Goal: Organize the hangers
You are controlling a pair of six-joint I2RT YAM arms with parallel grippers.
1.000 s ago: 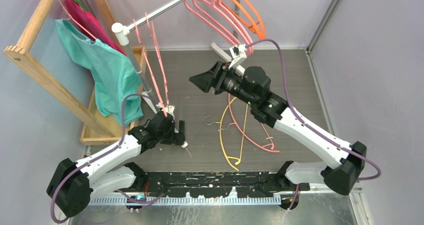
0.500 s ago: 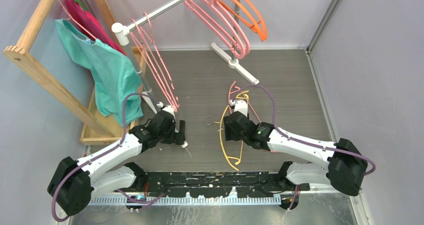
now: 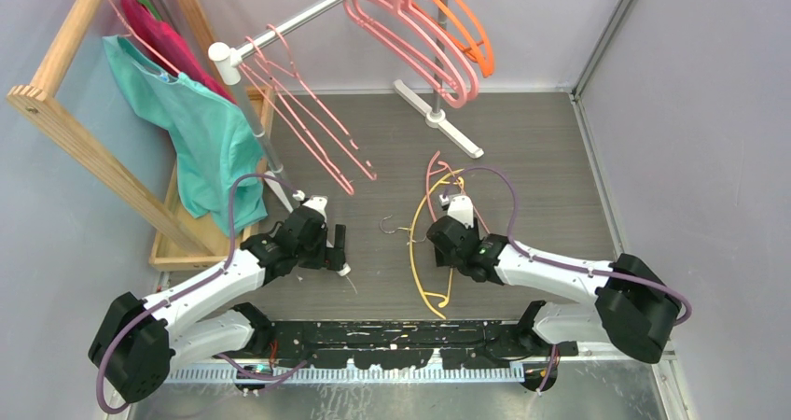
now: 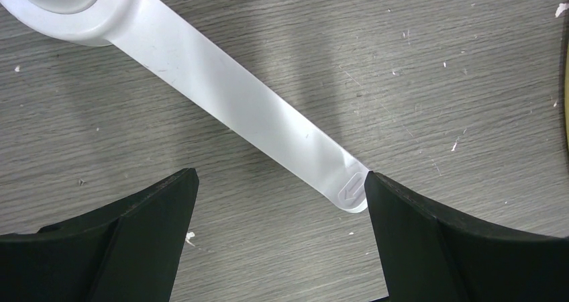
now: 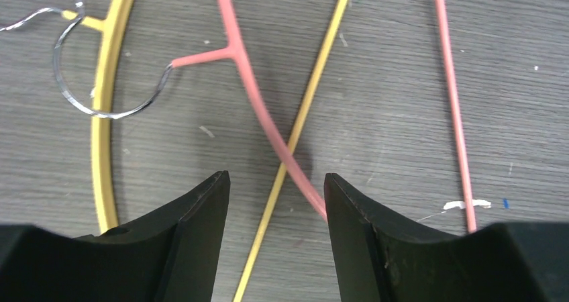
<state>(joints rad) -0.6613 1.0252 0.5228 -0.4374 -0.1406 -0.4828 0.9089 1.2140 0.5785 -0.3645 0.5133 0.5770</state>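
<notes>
Thick pink hangers (image 3: pixel 410 33) and orange hangers (image 3: pixel 466 28) hang on the metal rail (image 3: pixel 308 14). Several thin pink hangers (image 3: pixel 308 126) hang at its left end, tilted out to the right. A thin yellow hanger (image 3: pixel 413 252) and a thin pink hanger (image 3: pixel 432 170) lie crossed on the floor. My right gripper (image 3: pixel 446 226) is low over them and open. In the right wrist view the yellow wire (image 5: pixel 315 94) runs between the jaws of the right gripper (image 5: pixel 276 201), and the pink wire (image 5: pixel 251 87) passes under the right finger. My left gripper (image 3: pixel 334 245) (image 4: pixel 282 201) stands open, holding nothing.
The rack's white foot (image 4: pixel 221 94) lies just ahead of my left jaws, its tip beside the right finger. Another white foot (image 3: pixel 448 126) crosses the floor behind the floor hangers. A wooden frame (image 3: pixel 84 149) with a teal garment (image 3: pixel 205 140) stands at left. Walls close in on both sides.
My right arm dropped from the rail to the floor hangers, its jaws narrowing slightly. The thin pink hangers have swung out to the right. The left arm has not moved.
</notes>
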